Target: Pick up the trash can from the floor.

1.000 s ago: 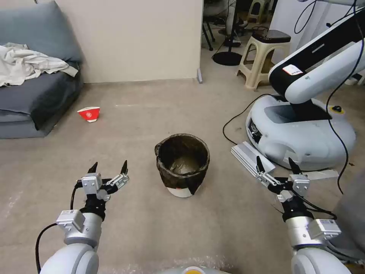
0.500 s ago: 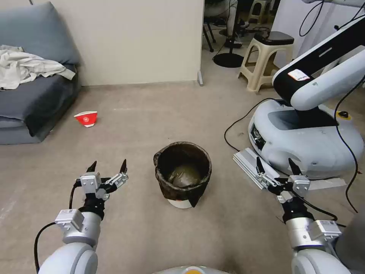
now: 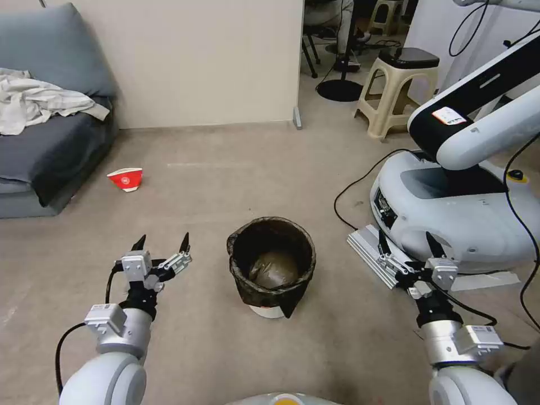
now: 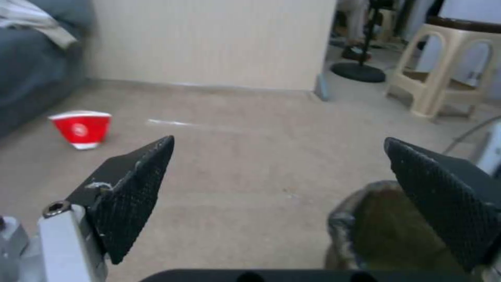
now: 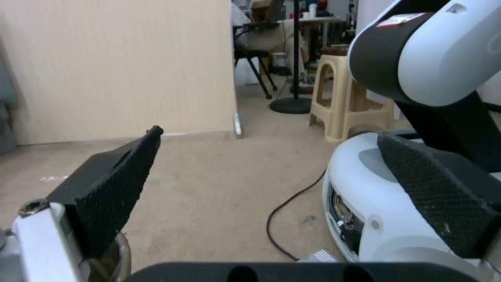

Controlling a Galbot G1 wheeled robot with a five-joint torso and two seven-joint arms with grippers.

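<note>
The trash can (image 3: 271,267) stands upright on the floor (image 3: 225,185), between the robot's two grippers and touched by neither. The left gripper (image 3: 161,243) hovers just to the can's left, fingers spread wide and empty; the right gripper (image 3: 403,242) hangs farther off on the other side, equally wide, close to a second robot's base (image 3: 450,214) and its cable (image 3: 351,180). The likely risk: a finger pinching only the loose black bag (image 3: 247,281) rather than the rim, letting the can slip or tip.
</note>
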